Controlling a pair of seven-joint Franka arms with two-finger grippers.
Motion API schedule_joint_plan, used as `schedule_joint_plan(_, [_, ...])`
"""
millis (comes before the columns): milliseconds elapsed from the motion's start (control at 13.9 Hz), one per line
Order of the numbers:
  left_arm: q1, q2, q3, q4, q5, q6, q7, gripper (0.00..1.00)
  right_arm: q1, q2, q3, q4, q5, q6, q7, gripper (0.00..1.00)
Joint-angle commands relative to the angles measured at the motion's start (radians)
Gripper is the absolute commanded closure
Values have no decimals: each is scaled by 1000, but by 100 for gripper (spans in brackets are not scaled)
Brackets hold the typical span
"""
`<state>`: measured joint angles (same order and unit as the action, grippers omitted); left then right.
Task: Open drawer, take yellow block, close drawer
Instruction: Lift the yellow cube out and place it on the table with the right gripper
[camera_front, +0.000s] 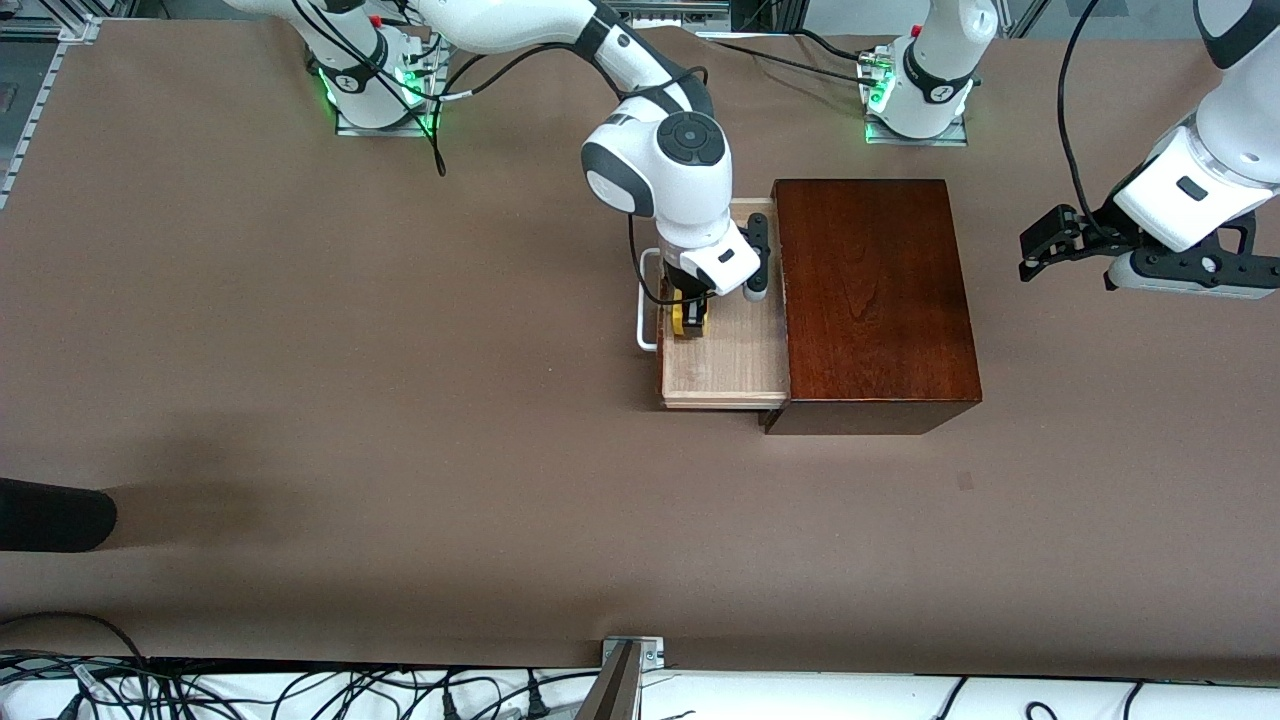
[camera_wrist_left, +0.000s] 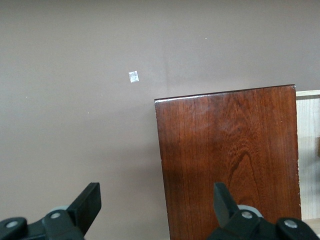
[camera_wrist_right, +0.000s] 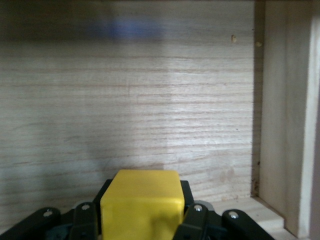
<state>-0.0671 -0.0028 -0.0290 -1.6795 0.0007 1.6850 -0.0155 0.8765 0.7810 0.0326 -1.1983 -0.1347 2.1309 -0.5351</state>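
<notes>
The small bright yellow cube (camera_wrist_right: 141, 202) sits pinched between the right gripper's (camera_front: 690, 318) closed fingers, low inside the pulled-out pale-wood drawer tray (camera_front: 735, 365) by its white bar handle (camera_front: 645, 300), so I'd say the way out is straight up. The left gripper (camera_wrist_left: 156, 206) waits with fingers wide over the table beside the dark reddish-brown wooden box (camera_front: 872, 295). I see no writing anywhere.

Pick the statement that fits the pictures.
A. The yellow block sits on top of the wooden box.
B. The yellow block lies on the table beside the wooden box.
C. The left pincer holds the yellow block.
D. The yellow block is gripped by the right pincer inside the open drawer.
D: the right pincer is shut on the yellow block over the pale floor of the open drawer, while the left pincer hangs open and empty over the table beside the wooden box.
</notes>
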Motion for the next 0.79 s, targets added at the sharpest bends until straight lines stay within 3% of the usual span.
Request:
schedule_joint_plan(0, [-3, -5, -6, 11, -7, -14, 14, 0, 2, -19, 3, 142, -3, -178, 50, 100])
schedule_joint_plan(287, [-3, -5, -6, 12, -11, -14, 9, 0, -40, -147, -43, 164, 0, -235, 152, 100])
schedule_joint_plan(431, [-3, -6, -8, 12, -21, -14, 19, 0, -115, -190, -56, 164, 9, -290, 150, 100])
schedule_joint_plan(718, [-3, -6, -78, 12, -21, -18, 19, 0, -336, -238, -53, 157, 186, -333, 152, 100])
